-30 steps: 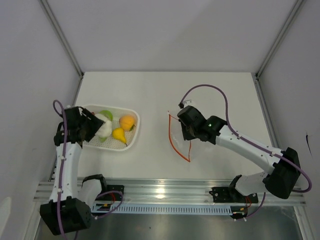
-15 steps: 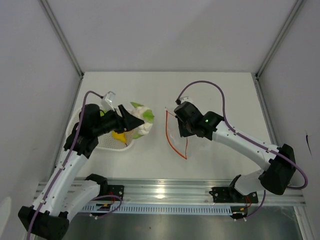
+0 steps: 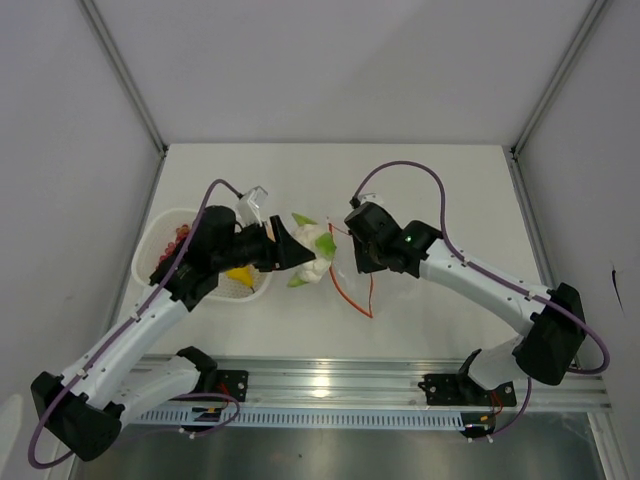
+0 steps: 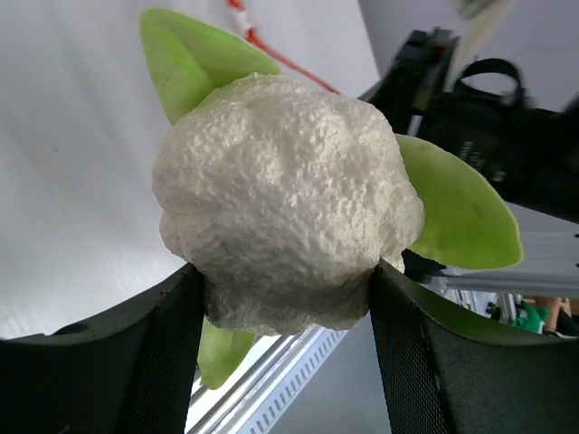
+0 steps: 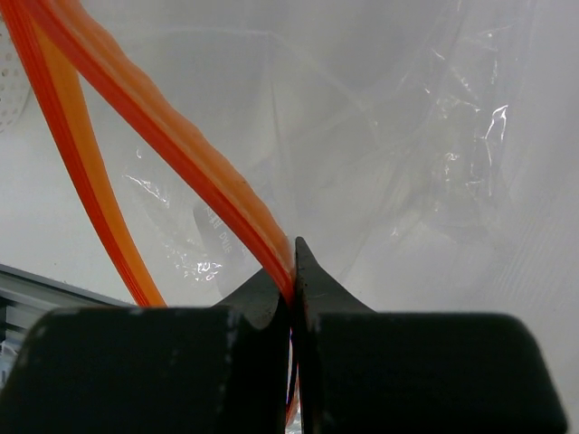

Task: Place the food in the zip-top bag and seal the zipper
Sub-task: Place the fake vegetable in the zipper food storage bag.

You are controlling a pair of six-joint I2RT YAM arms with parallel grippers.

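Observation:
My left gripper [image 3: 297, 250] is shut on the pale whitish piece [image 3: 318, 247], a toy cauliflower with green leaves, and holds it just left of the zip-top bag [image 3: 358, 278]. In the left wrist view the piece [image 4: 280, 199] fills the gap between the fingers [image 4: 163, 344]. My right gripper [image 3: 355, 262] is shut on the bag's red-orange zipper [image 3: 350, 296]. In the right wrist view the gripper [image 5: 294, 267] pinches one strip of the zipper [image 5: 181, 145], with the clear bag [image 5: 407, 136] behind it. A yellow piece [image 3: 238, 272] and red grapes [image 3: 170, 250] lie in the basket. The apple and orange are hidden.
The white perforated basket [image 3: 150, 240] stands at the left, partly under my left arm. The table's left edge and the side walls are close by. A metal rail [image 3: 330, 385] runs along the near edge.
My left gripper has carried the cauliflower out of the basket and to the right, up to the bag's mouth. My right gripper has stayed shut on the zipper and shifted slightly left.

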